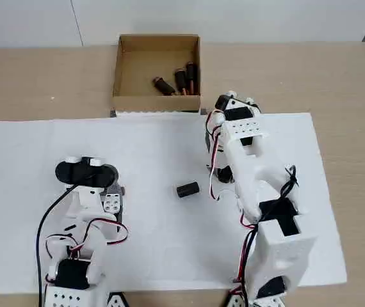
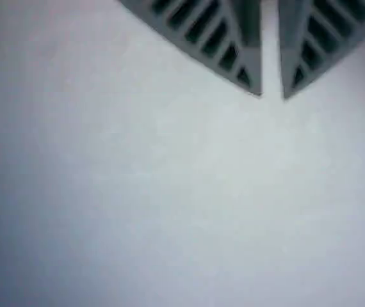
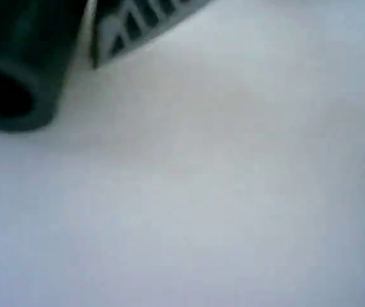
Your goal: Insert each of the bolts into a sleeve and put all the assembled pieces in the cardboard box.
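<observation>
A black sleeve (image 1: 187,190) lies on its side on the white paper, between the two arms. My left gripper (image 1: 114,196) hovers low over bare paper to the left of it; in the left wrist view my left gripper (image 2: 271,89) has its grey fingers (image 2: 234,51) shut, with nothing between them. My right gripper (image 1: 223,175) points down at the paper just right of the loose sleeve. My right gripper (image 3: 67,64) is shut on another black sleeve (image 3: 9,83), held against a grey finger (image 3: 144,25), open end showing. The cardboard box (image 1: 123,70) holds three dark assembled pieces (image 1: 180,80).
The white paper sheet (image 1: 157,243) covers most of the wooden table (image 1: 35,77). The box stands at the paper's far edge, up and left of the right arm's elbow (image 1: 237,118). Cables (image 1: 89,233) trail along the left arm.
</observation>
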Controlling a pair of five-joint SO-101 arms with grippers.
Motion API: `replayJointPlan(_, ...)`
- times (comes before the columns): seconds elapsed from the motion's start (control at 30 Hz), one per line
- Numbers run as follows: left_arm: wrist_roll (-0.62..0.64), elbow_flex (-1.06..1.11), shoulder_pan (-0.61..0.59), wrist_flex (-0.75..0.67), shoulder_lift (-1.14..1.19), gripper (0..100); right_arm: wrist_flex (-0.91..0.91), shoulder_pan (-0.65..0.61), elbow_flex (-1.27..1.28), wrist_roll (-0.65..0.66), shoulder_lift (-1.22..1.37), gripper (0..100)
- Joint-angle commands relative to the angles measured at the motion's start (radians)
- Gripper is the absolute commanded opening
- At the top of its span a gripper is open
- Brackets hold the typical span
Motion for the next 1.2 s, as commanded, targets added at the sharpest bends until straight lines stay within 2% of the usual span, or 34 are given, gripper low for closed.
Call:
replayJointPlan(0.0, -0.002, -0.004, -0.003, 0.002, -0.008, 1, -0.050, 0.008, -0.002, 0.000, 0.005, 0.3)
replayJointPlan(0.23, -0.002, -0.004, -0.003, 0.002, -0.008, 1, 0.007, 0.010, -0.046, -0.006, -0.045, 0.3)
replayJointPlan(0.6, -0.006, -0.004, -0.002, 0.003, -0.008, 1, 0.216, 0.007, -0.130, 0.000, -0.360, 0.3)
replayJointPlan(0.9, 0.000, -0.013, -0.005, 0.002, -0.008, 1, 0.278, 0.008, -0.124, -0.003, -0.598, 0.3)
replayJointPlan(0.97, 0.003, -0.048, -0.009, 0.012, -0.008, 1, 0.305, 0.008, -0.124, -0.008, -0.622, 0.3)
replayJointPlan(1.17, 0.080, -0.272, -0.049, 0.163, 0.000, 1, 0.323, 0.024, -0.034, -0.008, -0.696, 0.3)
